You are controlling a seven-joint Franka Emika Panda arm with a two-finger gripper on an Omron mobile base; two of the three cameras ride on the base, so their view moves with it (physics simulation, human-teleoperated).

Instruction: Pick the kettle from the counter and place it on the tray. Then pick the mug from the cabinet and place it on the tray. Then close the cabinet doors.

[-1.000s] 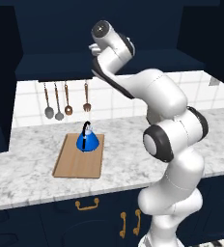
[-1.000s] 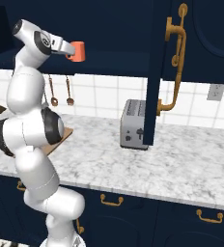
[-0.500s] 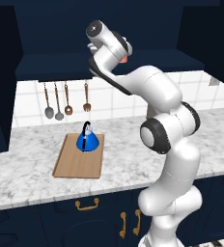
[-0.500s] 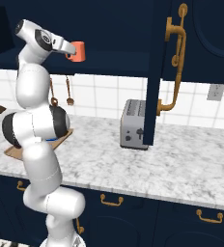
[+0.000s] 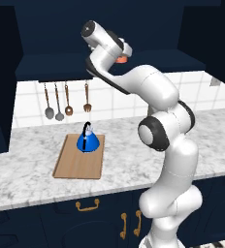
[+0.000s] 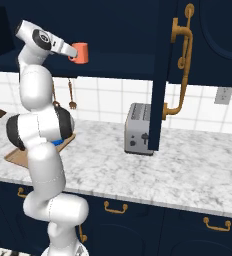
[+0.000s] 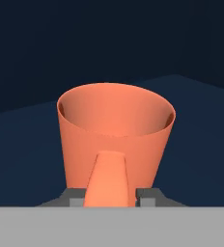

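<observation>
Marbled counter (image 5: 32,174) carries the tray (image 5: 78,162) with kettle (image 5: 88,142) centre-left, so the mug (image 6: 80,52), clamped by its handle in the gripper (image 7: 109,192) at upper frame, should descend upright onto bare board beside it.

No lettering, label, brand, number or sign can be read in any of the views.
</observation>
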